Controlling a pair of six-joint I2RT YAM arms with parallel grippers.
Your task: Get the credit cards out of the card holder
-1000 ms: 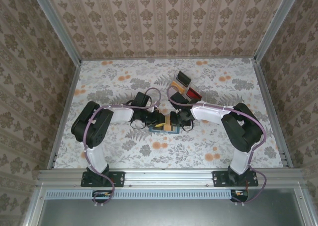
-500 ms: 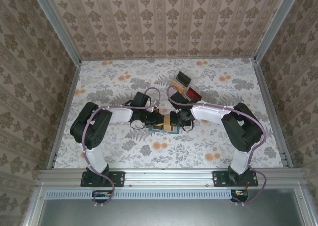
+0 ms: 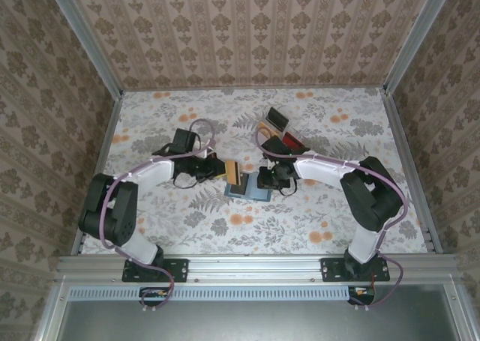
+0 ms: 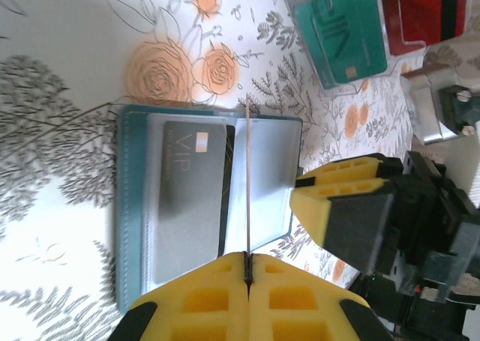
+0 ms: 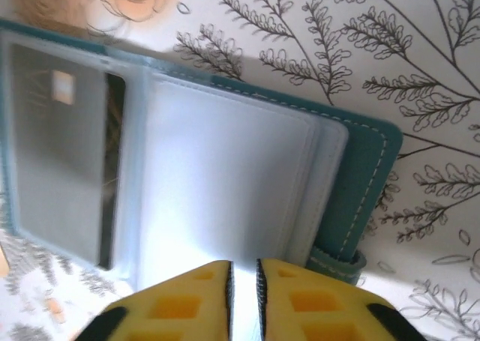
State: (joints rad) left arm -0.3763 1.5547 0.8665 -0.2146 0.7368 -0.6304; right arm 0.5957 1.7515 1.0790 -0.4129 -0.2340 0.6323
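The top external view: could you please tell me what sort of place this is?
Likely an enclosed robot test booth: patterned wall panels in aluminium framing, a floral tabletop, two arms bolted to a rail.

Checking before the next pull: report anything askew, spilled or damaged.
Nothing stands out. The card holder lies open, one dark card in its sleeve; the left pincer is shut on a thin card.

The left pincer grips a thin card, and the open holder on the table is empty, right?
Not empty. The left wrist view shows a dark VIP card tucked in the open holder on the table. The left pincer does grip a thin card, seen edge-on.
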